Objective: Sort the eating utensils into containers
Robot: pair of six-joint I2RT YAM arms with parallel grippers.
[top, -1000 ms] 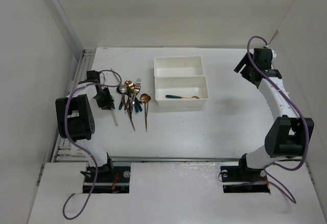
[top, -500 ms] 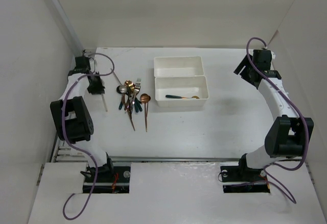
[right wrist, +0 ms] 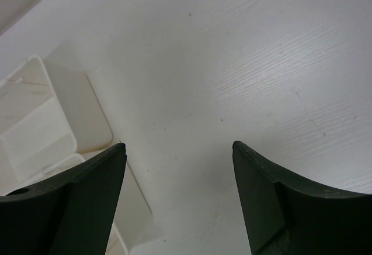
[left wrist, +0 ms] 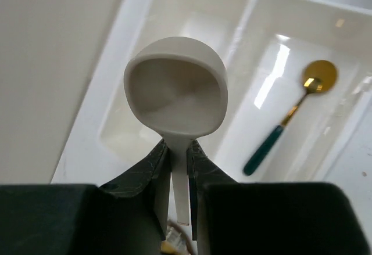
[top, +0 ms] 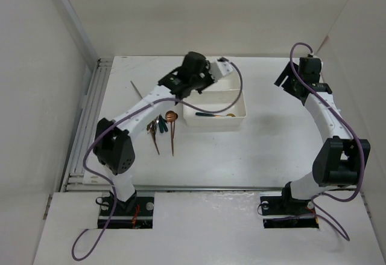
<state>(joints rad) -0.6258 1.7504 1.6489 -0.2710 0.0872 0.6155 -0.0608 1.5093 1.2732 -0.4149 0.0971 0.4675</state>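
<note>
Pinching the thin handle of a white spoon (left wrist: pixel 174 86) with the left gripper (left wrist: pixel 177 150), closed almost all the way, one dark finger pressed on each side. Holding that spoon up over the far bin (left wrist: pixel 125 28), just behind the near bin (left wrist: pixel 302 28), round bowl end sticking out past the fingers.

Inside the near bin: one gold spoon with a green handle (top: pixel 214 114), lying flat along the front wall.

Just left of the near bin, down on the table (top: pixel 271 150): a small pile of spoons and forks (top: pixel 155 129), some copper, some silver, some with dark handles. Closest to the near bin from that pile: a copper spoon (top: pixel 172 117). Further left and further back from the near bin: a thin pale stick (top: pixel 137 90), maybe a handle, too small to tell.

Far off to the right of the near bin: the right gripper (right wrist: pixel 179 146), up over the table. Spread wide apart, holding nothing at all.
</note>
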